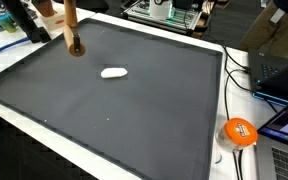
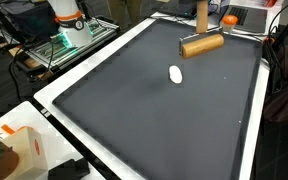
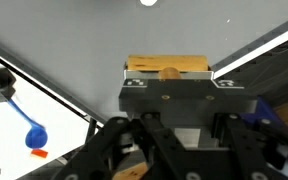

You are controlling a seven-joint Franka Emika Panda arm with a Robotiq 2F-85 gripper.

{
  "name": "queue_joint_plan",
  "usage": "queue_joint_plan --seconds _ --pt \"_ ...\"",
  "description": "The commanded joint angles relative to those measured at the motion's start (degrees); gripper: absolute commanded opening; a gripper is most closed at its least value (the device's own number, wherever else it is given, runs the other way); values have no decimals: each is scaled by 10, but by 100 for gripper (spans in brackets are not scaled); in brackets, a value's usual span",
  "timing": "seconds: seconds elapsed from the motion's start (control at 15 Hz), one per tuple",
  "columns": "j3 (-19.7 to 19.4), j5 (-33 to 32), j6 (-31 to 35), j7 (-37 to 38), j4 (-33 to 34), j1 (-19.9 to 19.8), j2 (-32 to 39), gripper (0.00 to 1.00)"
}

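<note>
**A:** What is nearest the camera, and what does it have hold of?

**B:** In the wrist view the gripper (image 3: pixel 174 98) fills the lower middle of the frame. Its jaws are closed tight on a wooden mallet (image 3: pixel 167 67), whose pale head shows just above it.

**A:** What does it look like?

**B:** It is plain light-brown wood. The head is a short cylinder lying level, and a thin straight handle rises upright from its middle. In an exterior view the mallet (image 2: pixel 202 43) sits at the upper right, with the handle running off the top edge. In an exterior view the mallet (image 1: pixel 74 45) stands at the upper left, seen end-on, and its round end face looks dark.

**A:** Is the head down on the surface?

**B:** It hangs well above the black mat (image 2: pixel 134 110), near an edge of it.

**A:** And farther out?

**B:** A small white lump (image 2: pixel 175 73), oval in shape, lies on the mat near the mallet but apart from it, towards the middle of the frame. A white border (image 2: pixel 79 70) runs round the mat. Off the mat, at the lower right of an exterior view, there is an orange round object (image 1: pixel 240 131).
</note>
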Motion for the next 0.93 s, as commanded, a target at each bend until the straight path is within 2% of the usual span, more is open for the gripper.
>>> queue_joint_plan --seconds 0.0,0.07,0.33,0.4,0.73,0.87 --pt "20 47 -82 -105 34 -7 -1 22" --pt "18 26 -44 -63 16 -8 -5 47" --pt "23 35 -70 -90 27 -7 -1 47" --pt "23 40 -88 -110 37 -8 6 22" --pt "22 142 -181 -303 143 -23 83 22" --pt "19 157 -235 -370 201 -34 130 22"
